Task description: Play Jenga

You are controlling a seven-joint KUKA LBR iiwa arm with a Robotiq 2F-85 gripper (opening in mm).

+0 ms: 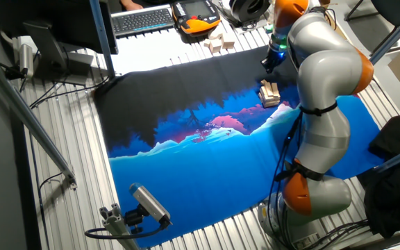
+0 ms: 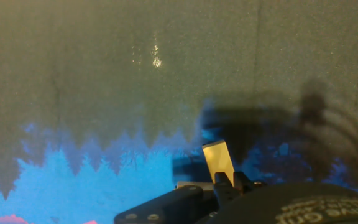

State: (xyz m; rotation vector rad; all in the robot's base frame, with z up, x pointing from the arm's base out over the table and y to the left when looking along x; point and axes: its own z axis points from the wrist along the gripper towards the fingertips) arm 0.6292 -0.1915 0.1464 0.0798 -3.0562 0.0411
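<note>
While the Jenga (image 1: 269, 94) tower sits on the mat (image 1: 207, 160) at its far right, right where the black band meets the pink and blue print, it stands upright and only a few layers tall. Gripper (image 1: 271, 61) hangs just behind and above it, apart from the blocks, no contact visible. Jaw state: cannot tell from the fixed view, too small and dark. Hand view shows one pale block face (image 2: 218, 163) poking up at the gripper's (image 2: 229, 186) front edge, but whether it's clamped or just in line of sight is unclear. Arm (image 1: 325, 104) folds over the mat's right side, base at the near right corner.

Loose blocks (image 1: 219, 44) lie off the mat on the slatted table (image 1: 68, 160), well behind the tower. Keyboard (image 1: 142, 20) and orange pendant (image 1: 196, 17) sit at the far edge. A camera (image 1: 150, 204) on a bracket sits near the front left of the mat.
</note>
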